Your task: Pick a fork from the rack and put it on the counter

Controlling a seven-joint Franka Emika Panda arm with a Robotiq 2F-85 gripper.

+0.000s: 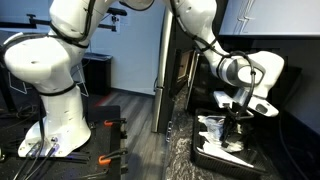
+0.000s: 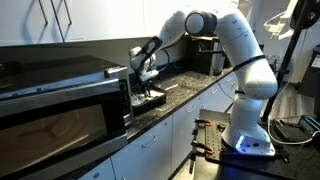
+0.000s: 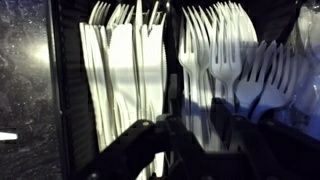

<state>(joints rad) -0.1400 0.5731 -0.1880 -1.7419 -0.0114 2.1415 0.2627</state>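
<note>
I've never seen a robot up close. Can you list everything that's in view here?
forks: many, white, right compartment of the rack
other cutlery: many, white, left compartment; kind unclear
rack: one, black, on the counter
counter: one, black with speckles, over the cabinets
oven-like appliance: one, silver and black, on the counter near the rack
cabinets: several, white, under the counter
robot arm: one, white, beside the counter
end effector: one, black, above the rack

Uneven indoor light. Large stainless-steel microwave oven with a dark glass door (image 2: pixel 55 100) close in front; white flat-fronted base cabinets (image 2: pixel 165 140) running on beside it. Pale blue-grey wall panel (image 1: pixel 135 45) behind, low black box-shaped cabinet (image 1: pixel 97 72) against it, possibly a speaker. Dark flat floor covering (image 1: pixel 115 110) below.
</note>
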